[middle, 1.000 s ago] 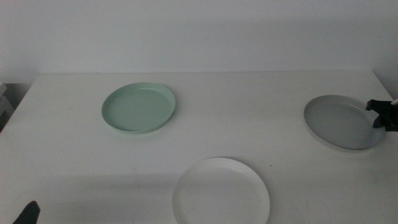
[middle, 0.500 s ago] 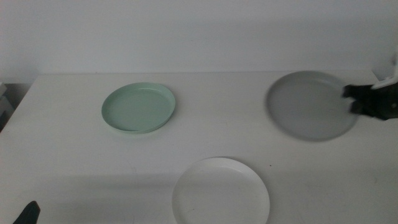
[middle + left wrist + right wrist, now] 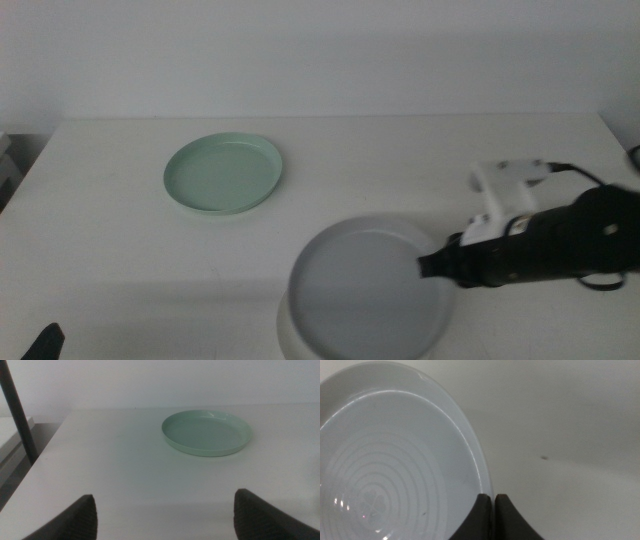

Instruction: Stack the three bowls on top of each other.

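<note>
the right gripper (image 3: 432,266), clamped on the grey bowl (image 3: 368,288), has swung it over the white bowl (image 3: 287,336) (first stack nearly made; the open left gripper (image 3: 165,515) waits).

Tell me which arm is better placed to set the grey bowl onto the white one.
Right: the right gripper already pinches the grey bowl by its rim, above the white bowl. The left gripper waits open at the near edge.
</note>
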Controlling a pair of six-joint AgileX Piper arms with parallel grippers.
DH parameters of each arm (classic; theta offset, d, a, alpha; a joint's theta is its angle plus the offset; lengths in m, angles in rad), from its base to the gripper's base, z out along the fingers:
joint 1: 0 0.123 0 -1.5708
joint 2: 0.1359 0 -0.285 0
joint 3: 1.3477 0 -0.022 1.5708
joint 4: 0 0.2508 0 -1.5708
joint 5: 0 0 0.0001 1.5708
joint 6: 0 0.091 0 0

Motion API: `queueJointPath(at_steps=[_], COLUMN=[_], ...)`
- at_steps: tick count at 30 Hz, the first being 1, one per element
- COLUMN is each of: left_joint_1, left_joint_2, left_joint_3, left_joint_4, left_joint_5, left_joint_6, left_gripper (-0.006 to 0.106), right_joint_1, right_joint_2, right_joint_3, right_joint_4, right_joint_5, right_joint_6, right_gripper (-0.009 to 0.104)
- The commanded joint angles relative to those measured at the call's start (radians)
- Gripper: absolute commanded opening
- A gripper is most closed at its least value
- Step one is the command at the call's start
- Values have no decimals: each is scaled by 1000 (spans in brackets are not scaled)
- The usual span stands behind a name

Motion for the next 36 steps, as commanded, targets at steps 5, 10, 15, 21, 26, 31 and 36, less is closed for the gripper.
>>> queueJointPath(at_steps=[5,10,15,21,26,31,36], left_joint_1=[-1,-1,-1,-1,-1,-1,-1], left_joint_2=[5,5,5,5,5,5,5], left_joint_3=[-5,-5,-5,-5,-5,-5,-5], left_joint_4=[-9,-9,-9,-9,-9,-9,-9], left_joint_5=[-71,-71,-71,-71,-71,-71,-71], left_joint_6=[-8,-8,-8,-8,-8,-8,-8], left_gripper=[103,103,103,103,103,103,103], right_joint_1=[52,52,49,25,20,21,21], right_joint_2=[73,92,59,-156,-397,-593,-756], right_joint_3=[-19,-19,-25,-88,-113,-112,-94], right_joint_4=[3,14,14,9,39,75,73], right_joint_5=[-135,-115,-84,92,248,327,344], right_joint_6=[-4,-6,-9,-111,-291,-359,-376], right_gripper=[-1,3,27,58,58,54,50])
